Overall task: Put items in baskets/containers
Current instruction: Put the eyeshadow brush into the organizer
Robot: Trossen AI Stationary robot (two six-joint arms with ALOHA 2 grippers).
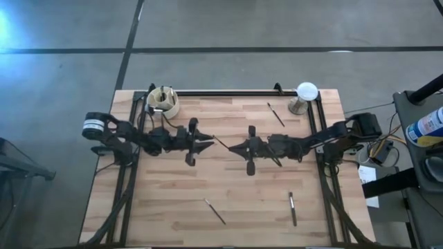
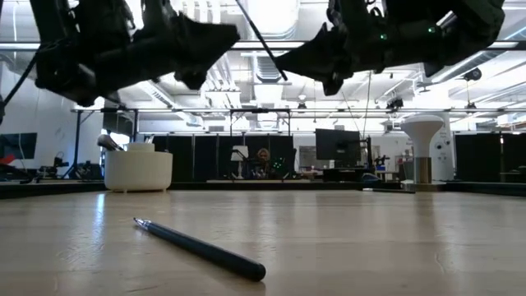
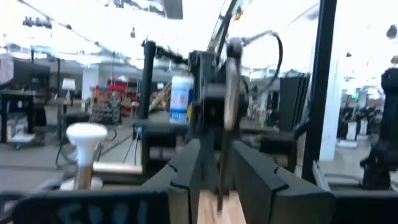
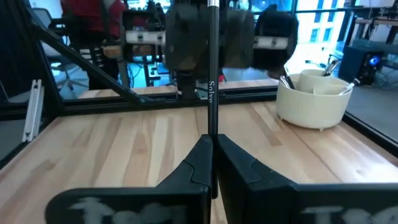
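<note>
High view: overhead, straight down, whole tabletop (image 1: 228,187). Low view: tabletop level, facing across into room, brush (image 2: 201,247) close. Wrist views: face each other across tabletop middle, each past own claw. Cup (image 1: 164,102) shared by high, low, right wrist views.

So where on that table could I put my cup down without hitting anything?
The near left corner, left of the loose brush, is bare wood; so is the far middle, between the cream cup and the white dome. The centre is crowded: left gripper and right gripper meet there.

Cup (image 1: 164,101): table's (image 1: 173,200) far-left corner | grippers meet mid-table, right of cup | three brushes lie apart, right of cup
</note>
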